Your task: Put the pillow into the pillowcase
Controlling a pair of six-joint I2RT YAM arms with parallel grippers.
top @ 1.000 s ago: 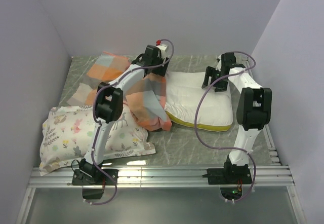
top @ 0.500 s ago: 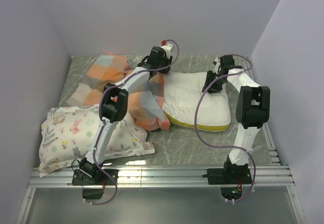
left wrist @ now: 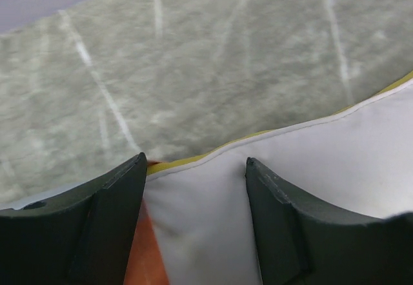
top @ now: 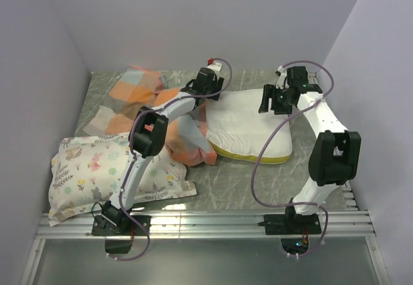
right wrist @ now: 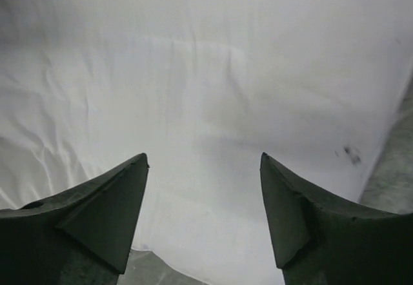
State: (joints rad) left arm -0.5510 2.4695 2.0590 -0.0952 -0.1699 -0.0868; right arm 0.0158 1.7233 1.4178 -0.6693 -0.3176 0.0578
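We are looking down on a grey-green counter boxed in by lilac walls. The cream-white pillow is lying flat, reaching from under the left tool across to beneath the right tool. Its yellow band is running along the side nearer the arm bases.

The checked pillowcase is bunching up to the near left of the left tool. It appears to be covering only the pillow's left end.

Compared with a second ago, the pillow is sitting slightly further left, toward the case. The left tool has slid rightward along the pillow's far edge.

Both tools are now spread and gripping nothing. The left one is straddling the yellow-piped far edge, and the right one is hovering over plain white cloth.

We are judging that most of the stuffing is still to do, and that both tools are readying a fresh hold.
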